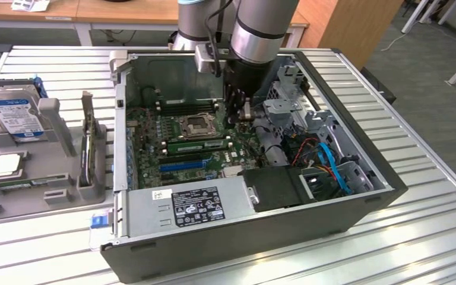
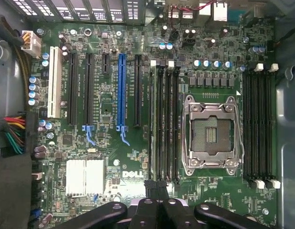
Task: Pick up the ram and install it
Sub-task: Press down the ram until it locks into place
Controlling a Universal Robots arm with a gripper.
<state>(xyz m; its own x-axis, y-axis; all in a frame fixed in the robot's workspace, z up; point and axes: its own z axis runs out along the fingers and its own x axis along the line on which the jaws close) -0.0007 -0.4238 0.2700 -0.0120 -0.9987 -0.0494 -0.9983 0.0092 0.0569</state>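
Green ram (image 1: 200, 143) (slotted) stands just beside the pincer (image 2: 157, 185).

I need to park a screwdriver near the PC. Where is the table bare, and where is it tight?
Bare slatted table runs beside the computer case on the exterior view's right and past its near corner there. Crowded: the gray parts tray sits close on the other side, and the arm reaches into the case.

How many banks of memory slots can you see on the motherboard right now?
2. The first bank runs between the processor socket and the expansion slots, with the gripper at its end. The second bank lies on the socket's opposite side, next to the case wall. None look hidden.
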